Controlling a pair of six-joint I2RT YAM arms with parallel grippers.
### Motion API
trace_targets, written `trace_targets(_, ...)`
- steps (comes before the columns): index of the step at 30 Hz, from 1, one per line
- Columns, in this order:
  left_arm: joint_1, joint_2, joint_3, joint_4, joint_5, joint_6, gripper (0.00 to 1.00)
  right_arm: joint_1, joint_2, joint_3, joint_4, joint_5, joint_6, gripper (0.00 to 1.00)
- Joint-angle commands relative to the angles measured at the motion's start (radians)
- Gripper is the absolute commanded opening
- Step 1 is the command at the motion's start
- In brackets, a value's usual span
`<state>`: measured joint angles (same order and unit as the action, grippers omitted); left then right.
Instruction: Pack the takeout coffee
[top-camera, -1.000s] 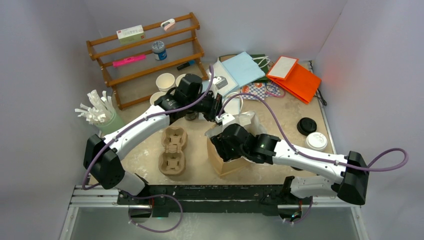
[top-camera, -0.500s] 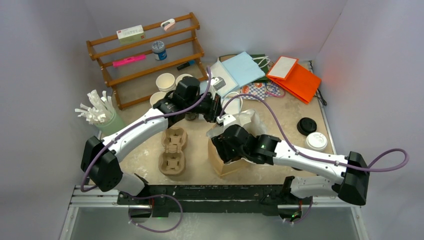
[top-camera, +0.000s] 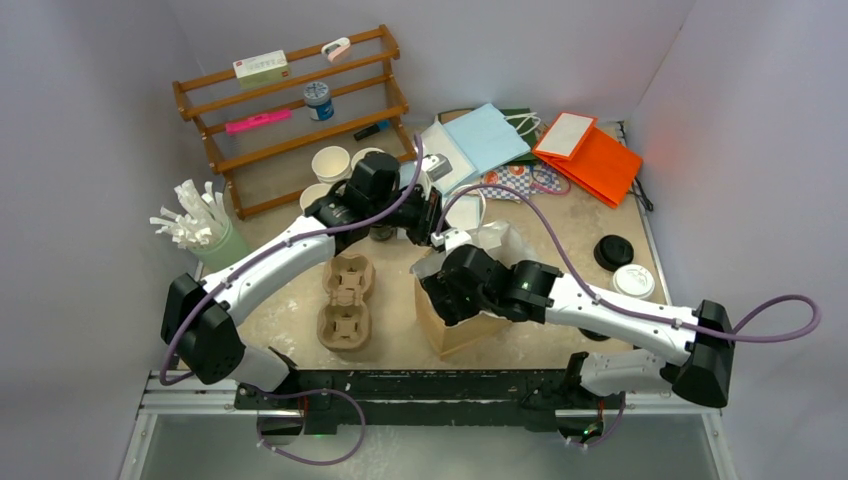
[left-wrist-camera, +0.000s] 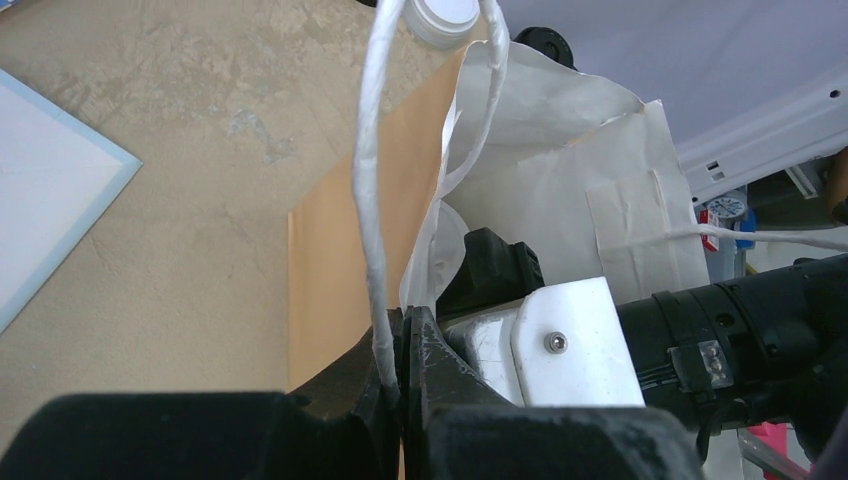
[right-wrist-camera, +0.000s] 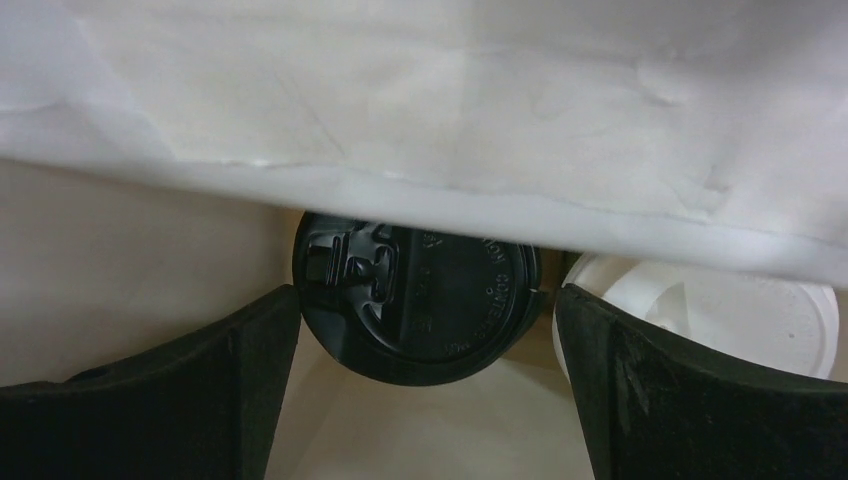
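Two jobs: your right tool, wide open and empty over the black lid, needed a straight exit; your left tool clamped the bag handle.

My overhead camera sits high behind both arm bases, looking down and forward across the whole table; the left wrist camera hangs close over the paper bag, facing its mouth; the right wrist camera is inside that bag, looking down at very close range; all three views share the bag.
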<state>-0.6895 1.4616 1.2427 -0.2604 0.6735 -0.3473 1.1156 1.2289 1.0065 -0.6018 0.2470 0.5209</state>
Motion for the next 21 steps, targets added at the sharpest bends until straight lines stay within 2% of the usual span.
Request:
trace_targets(1,-0.005,-0.038,0.052,-0.009,0.011,0.031,0.0,0.009,-0.031,0.056,-0.076,0.018,-0.02,0.99)
trace_targets(16,-0.004,-0.023,0.101,-0.059,-0.026,0.057,0.0,0.008,-0.087,0.17,-0.027,0.049,-0.114,0.96)
trace_targets(21,-0.004,-0.015,0.117,-0.073,-0.05,0.06,0.0,0.008,-0.104,0.216,-0.013,0.105,-0.16,0.99)
